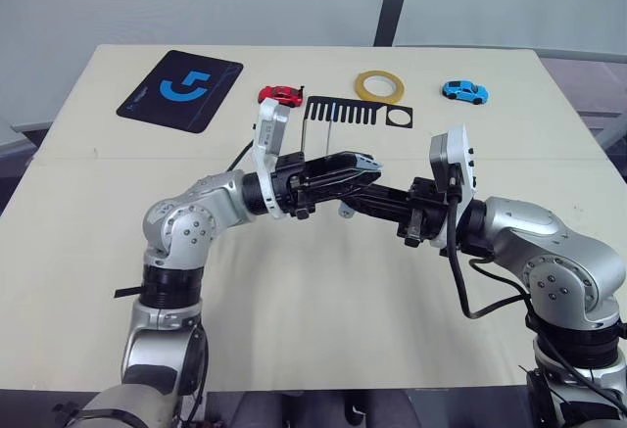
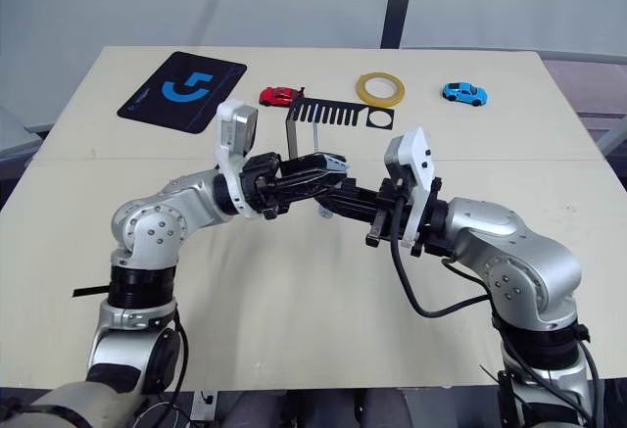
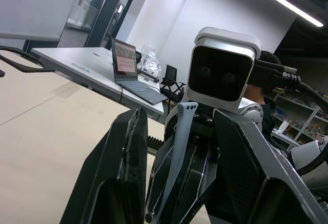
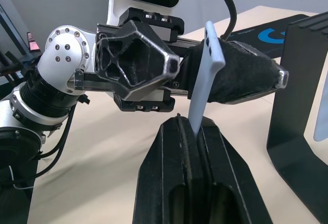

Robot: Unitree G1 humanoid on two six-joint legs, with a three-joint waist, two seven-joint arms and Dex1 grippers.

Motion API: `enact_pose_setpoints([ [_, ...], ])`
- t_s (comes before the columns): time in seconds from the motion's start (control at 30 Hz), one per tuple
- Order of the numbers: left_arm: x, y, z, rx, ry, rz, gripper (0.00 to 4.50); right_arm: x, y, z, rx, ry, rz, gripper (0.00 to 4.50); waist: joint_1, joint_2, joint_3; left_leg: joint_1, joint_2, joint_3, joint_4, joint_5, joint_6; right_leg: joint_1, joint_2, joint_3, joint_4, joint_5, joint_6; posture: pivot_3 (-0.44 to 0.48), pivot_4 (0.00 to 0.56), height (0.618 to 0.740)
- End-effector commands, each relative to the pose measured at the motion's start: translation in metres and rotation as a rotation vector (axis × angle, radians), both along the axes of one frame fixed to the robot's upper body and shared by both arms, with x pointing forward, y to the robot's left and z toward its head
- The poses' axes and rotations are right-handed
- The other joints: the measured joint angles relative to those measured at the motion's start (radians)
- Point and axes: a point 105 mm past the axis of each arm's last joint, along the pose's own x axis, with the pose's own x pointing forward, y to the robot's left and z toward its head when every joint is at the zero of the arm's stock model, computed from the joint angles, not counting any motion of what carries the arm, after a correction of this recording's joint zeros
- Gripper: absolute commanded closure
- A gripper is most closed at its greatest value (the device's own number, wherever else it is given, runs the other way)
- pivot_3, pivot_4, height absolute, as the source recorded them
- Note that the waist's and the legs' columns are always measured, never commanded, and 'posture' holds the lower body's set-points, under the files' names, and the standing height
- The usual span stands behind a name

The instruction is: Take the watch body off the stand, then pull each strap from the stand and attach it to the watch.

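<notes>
Two pincers meet mid-surface: our right pincer (image 4: 197, 131) is clamped on a strap (image 4: 204, 75); our left pincer (image 1: 364, 167) stands parted around it. Stand (image 1: 338, 113) beyond.

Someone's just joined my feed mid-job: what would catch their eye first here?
The two grippers meeting above the middle of the table: the right gripper is shut on a pale strap, held up against the left gripper. Behind them stands the black stand, with a red toy car, a tape roll and a blue toy car along the table's far edge, and a black mat at far left.
</notes>
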Motion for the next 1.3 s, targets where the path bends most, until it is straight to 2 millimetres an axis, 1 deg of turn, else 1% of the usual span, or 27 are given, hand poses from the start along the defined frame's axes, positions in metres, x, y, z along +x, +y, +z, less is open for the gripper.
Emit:
enact_pose_setpoints([
  [0.03,-0.0039,-0.0019,0.0084,0.0,-0.063,-0.013,2.29,-0.0045,0.0009,0.0124,0.015,-0.055,0.019,4.5,0.0,0.0,0.0,0.0,0.0,0.0,0.0,0.0,0.0,0.0,0.0,0.0,0.0,0.0,0.0,0.0,0.15,0.732],
  [1.03,-0.0022,-0.0016,0.0068,-0.013,-0.058,-0.01,2.29,-0.0036,-0.0014,0.0115,0.017,-0.051,0.002,4.5,0.0,0.0,0.0,0.0,0.0,0.0,0.0,0.0,0.0,0.0,0.0,0.0,0.001,0.0,0.0,0.0,0.15,0.732],
  [1.13,-0.0028,-0.0017,0.0071,-0.012,-0.058,-0.016,3.1,-0.0029,-0.0015,0.0117,0.016,-0.052,0.001,4.5,0.0,0.0,0.0,0.0,0.0,0.0,0.001,0.0,0.0,0.0,0.0,0.0,0.001,0.0,0.0,0.0,0.15,0.732],
  [1.17,-0.0027,-0.0017,0.0071,-0.008,-0.058,-0.017,3.53,-0.0028,-0.0015,0.0118,0.014,-0.052,0.001,4.5,0.0,0.0,0.0,0.0,0.0,0.0,0.001,0.0,0.0,0.0,0.0,0.0,0.001,0.0,0.0,0.0,0.15,0.732],
  [1.3,-0.0027,-0.002,0.0073,-0.006,-0.058,-0.017,3.53,-0.0028,-0.0017,0.0124,0.014,-0.053,0.001,4.5,0.0,0.0,0.0,0.0,0.0,0.0,0.001,0.0,0.0,0.0,0.0,0.0,0.001,0.0,0.0,0.0,0.15,0.732],
])
